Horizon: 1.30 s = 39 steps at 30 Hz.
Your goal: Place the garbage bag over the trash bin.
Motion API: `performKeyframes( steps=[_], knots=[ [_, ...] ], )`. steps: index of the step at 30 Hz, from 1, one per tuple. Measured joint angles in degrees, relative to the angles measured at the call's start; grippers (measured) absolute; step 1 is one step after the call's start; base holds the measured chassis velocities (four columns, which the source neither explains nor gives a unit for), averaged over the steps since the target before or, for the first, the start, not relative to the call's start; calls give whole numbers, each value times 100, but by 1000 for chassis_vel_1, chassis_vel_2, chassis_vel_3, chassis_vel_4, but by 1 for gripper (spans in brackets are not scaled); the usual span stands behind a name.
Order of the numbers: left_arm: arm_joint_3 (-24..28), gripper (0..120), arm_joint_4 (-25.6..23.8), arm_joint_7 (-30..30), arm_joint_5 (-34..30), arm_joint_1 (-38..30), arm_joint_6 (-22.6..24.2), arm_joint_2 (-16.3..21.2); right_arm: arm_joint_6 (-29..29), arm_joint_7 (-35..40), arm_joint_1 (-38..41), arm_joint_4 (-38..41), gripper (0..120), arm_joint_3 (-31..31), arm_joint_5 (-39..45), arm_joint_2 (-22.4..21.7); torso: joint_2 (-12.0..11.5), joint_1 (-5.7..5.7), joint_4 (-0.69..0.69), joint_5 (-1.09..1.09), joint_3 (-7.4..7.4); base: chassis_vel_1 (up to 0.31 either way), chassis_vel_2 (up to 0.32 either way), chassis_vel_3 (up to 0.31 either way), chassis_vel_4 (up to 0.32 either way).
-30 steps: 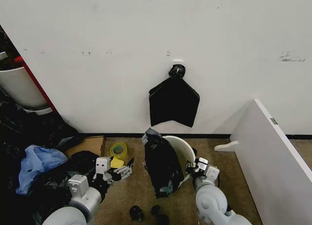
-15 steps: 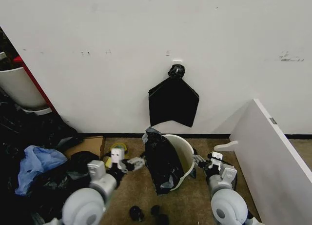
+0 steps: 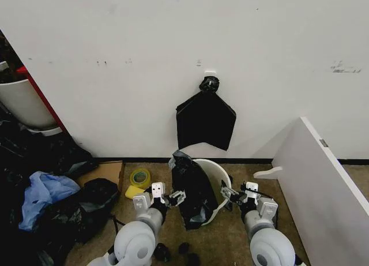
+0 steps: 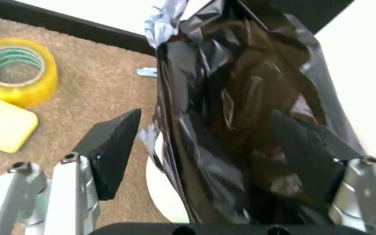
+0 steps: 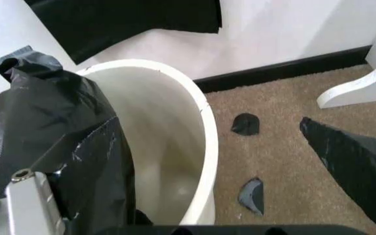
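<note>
- Since the garbage bag (image 3: 192, 194) hangs only over the left side of the trash bin (image 3: 214, 173), both arms have closed in on the pair, one at each side.
- Bin sits on the carpet near the wall, standing upright; its right rim and inside are bare white in the right wrist view (image 5: 175, 147), so the bag is not over the mouth yet.
- Left gripper (image 3: 171, 198) is just left of the bag, fingers apart; in the left wrist view (image 4: 221, 147) the pads straddle the wrinkled film, likely lined up to pinch an edge, nothing clamped.
- Right gripper (image 3: 229, 195) is beside the bin's right wall, fingers spread, holding nothing; probably there to steady the bin or take the far edge.
- Yellow tape roll (image 3: 140, 178) lies well left of the bin, and a flat black sheaf of bags (image 3: 205, 123) hangs on the wall behind; neither is involved.
</note>
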Motion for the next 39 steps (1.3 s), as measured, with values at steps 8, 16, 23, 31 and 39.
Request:
performKeyframes(
  steps=[8, 16, 23, 31, 39],
  knots=[
    [269, 85, 551, -346, -74, -552, 124, -371, -80, 34, 14, 69, 100, -6, 52, -10, 0, 0, 0, 0, 0, 0, 0, 0, 0],
    [488, 84, 973, -861, -293, -945, 412, -611, -116, 62, 69, -7, 100, -19, 128, 7, 0, 0, -1, 0, 0, 0, 0, 0, 0],
    [590, 77, 1405, -1264, -551, -1205, 612, -776, -135, 70, 166, -79, 100, -49, 219, -1, 0, 0, 0, -1, 0, 0, 0, 0, 0],
    [600, 47, 1726, -1260, -731, -1391, 609, -843, -136, 67, 231, -134, 100, -100, 286, -15, 0, 0, 0, -1, 0, 0, 0, 0, 0],
    [614, 18, 1895, -1245, -793, -1501, 634, -894, -136, 65, 250, -140, 100, -169, 288, 0, 0, 0, 0, 0, -1, 0, 0, 0, 0]
  ],
)
